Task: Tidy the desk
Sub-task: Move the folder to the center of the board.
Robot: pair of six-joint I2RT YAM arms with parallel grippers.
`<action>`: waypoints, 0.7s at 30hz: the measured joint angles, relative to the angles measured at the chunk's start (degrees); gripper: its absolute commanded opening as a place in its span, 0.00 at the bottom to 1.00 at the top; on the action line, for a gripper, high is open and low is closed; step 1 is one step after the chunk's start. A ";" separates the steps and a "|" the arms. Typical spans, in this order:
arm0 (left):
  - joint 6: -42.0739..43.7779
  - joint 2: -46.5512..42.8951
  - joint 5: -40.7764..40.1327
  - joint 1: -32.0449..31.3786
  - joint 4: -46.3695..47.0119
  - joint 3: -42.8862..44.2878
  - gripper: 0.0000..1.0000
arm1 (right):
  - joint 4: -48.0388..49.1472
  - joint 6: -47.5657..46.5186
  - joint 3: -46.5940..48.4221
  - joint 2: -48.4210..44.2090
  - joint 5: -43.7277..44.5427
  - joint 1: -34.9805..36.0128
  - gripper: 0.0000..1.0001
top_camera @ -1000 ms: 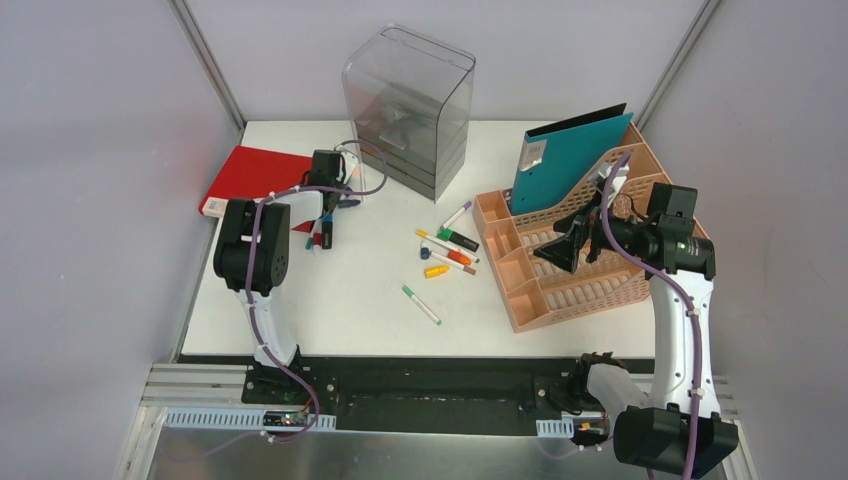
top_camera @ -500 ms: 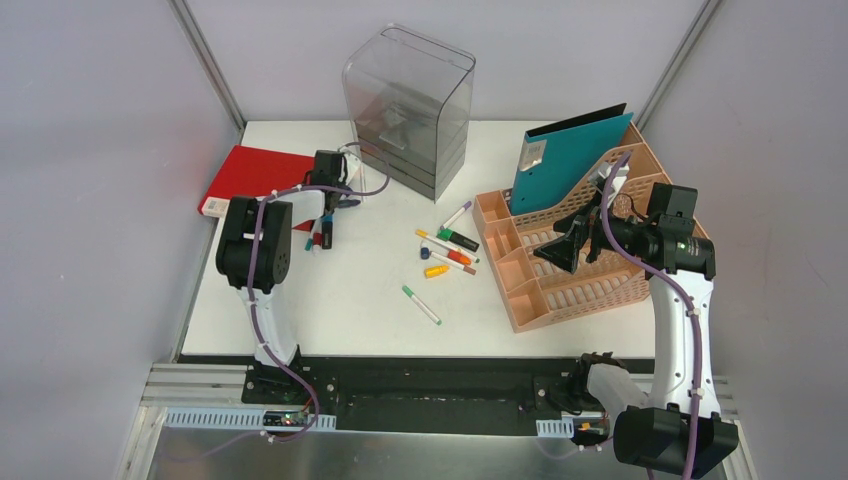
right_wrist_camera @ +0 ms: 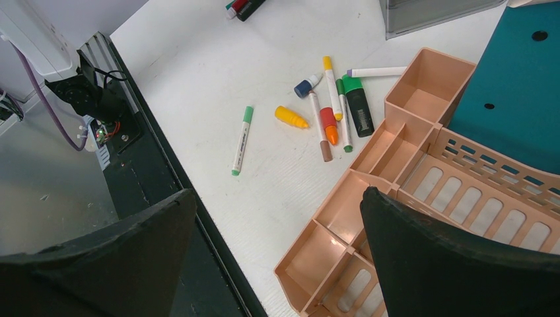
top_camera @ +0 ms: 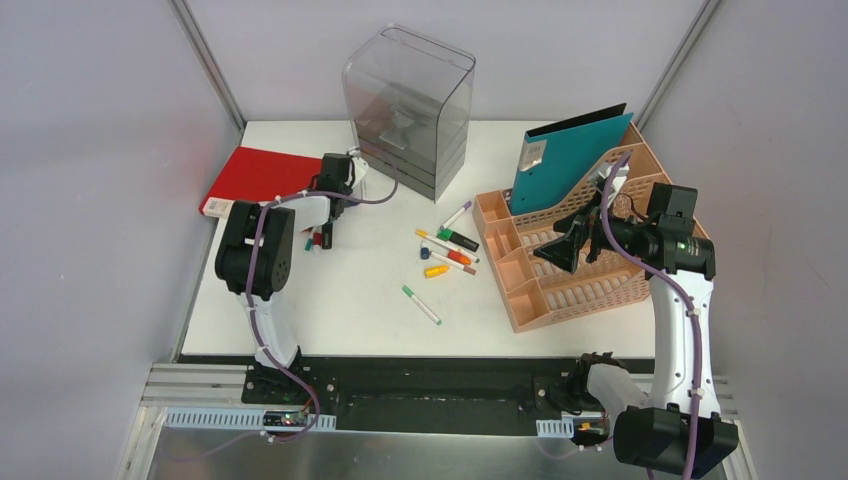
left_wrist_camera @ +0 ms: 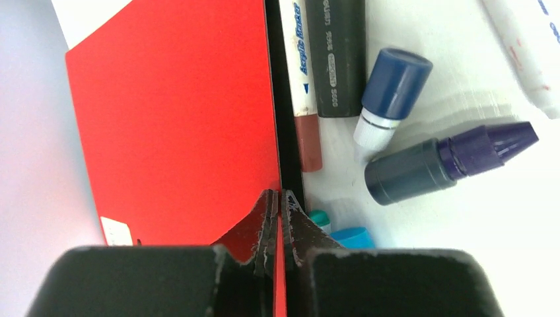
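Observation:
The white desk point(top_camera: 350, 300) holds a red folder point(top_camera: 255, 175) at its back left. My left gripper point(top_camera: 333, 200) is shut on the right edge of that folder point(left_wrist_camera: 172, 119), and a thin red sheet is pinched between the jaws of this gripper point(left_wrist_camera: 277, 195). Loose markers lie right beside it, among them a blue-capped one point(left_wrist_camera: 391, 92) and a purple-tipped one point(left_wrist_camera: 449, 158). My right gripper point(top_camera: 560, 245) hangs open and empty over the front of the peach rack point(top_camera: 580, 275). In the right wrist view that gripper point(right_wrist_camera: 277, 193) has nothing between its fingers.
A clear grey drawer box point(top_camera: 408, 105) stands at the back centre. A teal folder point(top_camera: 565, 160) leans in the peach rack point(right_wrist_camera: 396, 185). Several markers point(top_camera: 447, 250) lie mid-desk and a green-capped pen point(top_camera: 421, 305) lies nearer the front edge.
The left jaws have closed onto the red folder's edge, and the left wrist has shifted slightly right. The right arm has not moved.

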 measured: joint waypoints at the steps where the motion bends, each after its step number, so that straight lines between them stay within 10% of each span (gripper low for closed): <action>1: 0.52 -0.35 -0.37 -0.35 0.26 -0.50 0.00 | 0.00 0.00 0.00 0.00 0.00 0.00 0.99; 21: -3.13 -10.21 -0.68 -8.66 -5.55 -2.45 0.00 | -0.02 0.00 0.00 0.00 -0.96 0.00 0.99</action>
